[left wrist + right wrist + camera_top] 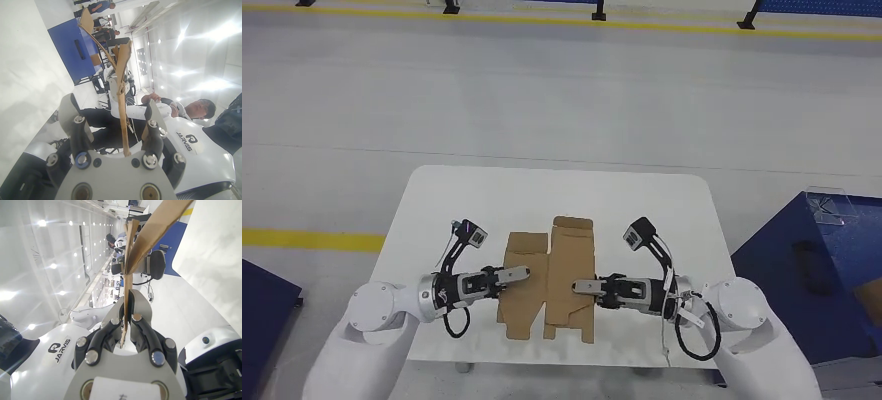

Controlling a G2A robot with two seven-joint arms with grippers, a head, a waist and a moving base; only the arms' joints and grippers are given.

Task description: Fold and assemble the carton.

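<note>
Brown corrugated cardboard: the carton [567, 255] is a flattened blank with notched flaps, hanging over the 6 o'clock half of the smooth, white, round-cornered surface [642, 200]. The left gripper [111, 102] sits at the carton's 9 o'clock edge with its jaws spread wide, and the frayed board edge runs between them unclamped. The right gripper [128, 295] comes in from 3 o'clock with its jaws closed tight on the board. The carton's underside is hidden. It hangs clear of the surface.
</note>
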